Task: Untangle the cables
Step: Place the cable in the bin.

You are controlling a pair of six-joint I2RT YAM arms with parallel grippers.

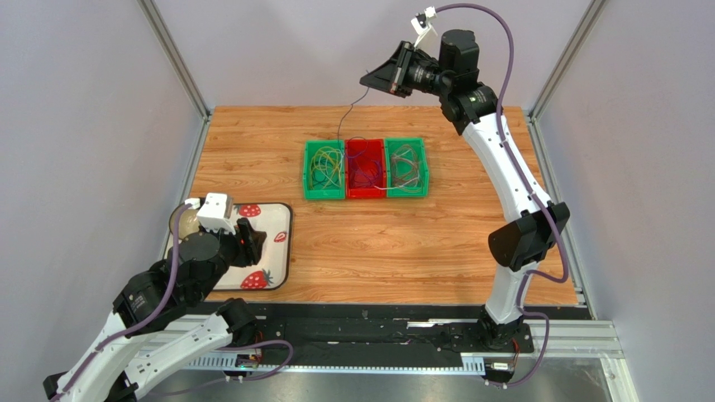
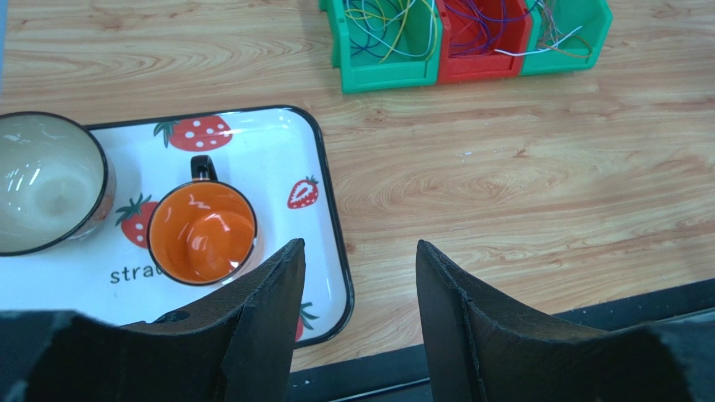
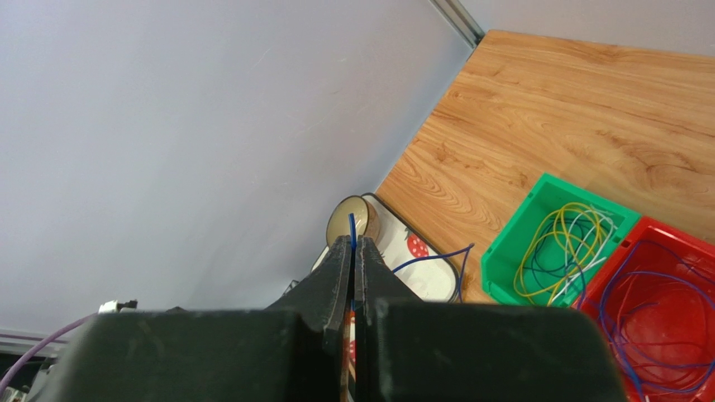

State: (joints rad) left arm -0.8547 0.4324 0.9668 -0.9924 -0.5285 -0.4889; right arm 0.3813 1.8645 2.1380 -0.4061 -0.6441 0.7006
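Cables are lying coiled in three open bins at mid-table, with one strand being held aloft; parts are listed from the near edge outward.

Near left: the left gripper is hovering over a strawberry-printed tray, its fingers standing apart and gripping nothing. On the tray an orange mug is standing upright just beside a pale, dark-rimmed bowl, both showing bare interiors.

Middle: on the wooden table the bins are sitting side by side, walls touching. The left green bin is holding loops of yellow, dark blue and white wire. The red bin is holding mostly dark purple loops with some reddish ones. The right green bin is holding pale and reddish-orange wires. A white strand is crossing the wall between the red bin and the right green bin.

Far: the right gripper is raised above the far part of the table, its fingers pressed together on a dark blue strand. In the overhead view that strand is hanging from the fingers down to the far rim of the bins, near the wall shared by the left green and red ones. Which bin it is ending in cannot be told.
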